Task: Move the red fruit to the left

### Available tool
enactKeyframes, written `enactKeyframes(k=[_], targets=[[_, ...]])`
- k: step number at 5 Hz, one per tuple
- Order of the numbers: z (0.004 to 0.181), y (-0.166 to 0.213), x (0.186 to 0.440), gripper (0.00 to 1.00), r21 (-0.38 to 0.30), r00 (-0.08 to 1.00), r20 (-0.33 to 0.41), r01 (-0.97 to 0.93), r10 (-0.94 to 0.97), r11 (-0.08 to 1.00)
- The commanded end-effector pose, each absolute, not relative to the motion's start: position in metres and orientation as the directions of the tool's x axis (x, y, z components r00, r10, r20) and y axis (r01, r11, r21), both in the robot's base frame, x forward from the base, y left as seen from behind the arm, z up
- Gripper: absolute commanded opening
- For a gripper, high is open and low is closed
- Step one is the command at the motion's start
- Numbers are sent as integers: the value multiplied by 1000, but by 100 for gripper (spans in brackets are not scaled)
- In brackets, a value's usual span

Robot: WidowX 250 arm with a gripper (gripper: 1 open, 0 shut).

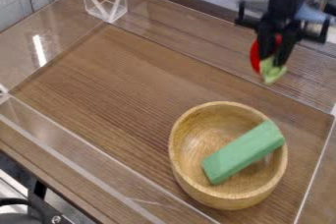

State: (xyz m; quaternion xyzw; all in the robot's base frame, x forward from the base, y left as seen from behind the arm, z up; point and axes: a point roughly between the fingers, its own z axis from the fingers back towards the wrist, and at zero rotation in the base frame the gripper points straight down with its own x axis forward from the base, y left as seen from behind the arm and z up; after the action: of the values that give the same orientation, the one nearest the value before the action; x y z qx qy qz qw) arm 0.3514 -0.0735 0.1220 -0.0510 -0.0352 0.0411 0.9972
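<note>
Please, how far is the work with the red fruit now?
Already done: the gripper has the red fruit, and it looks lifted above the table. In hand: the fruit hangs on the right side of the picture, beyond the wooden bowl. Left: carrying it to the left and setting it down.
</note>
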Motion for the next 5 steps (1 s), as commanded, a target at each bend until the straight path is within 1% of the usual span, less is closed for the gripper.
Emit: enactKeyframes(k=[1,2,4,5], targets=[[163,-45,355,0,-129,967,161,-180,200,975],[168,-18,352,0,-124,940,162,-283,301,951],[167,9,350,0,-112,840,163,-506,518,855],[164,11,352,0,-104,856,164,-479,490,872]])
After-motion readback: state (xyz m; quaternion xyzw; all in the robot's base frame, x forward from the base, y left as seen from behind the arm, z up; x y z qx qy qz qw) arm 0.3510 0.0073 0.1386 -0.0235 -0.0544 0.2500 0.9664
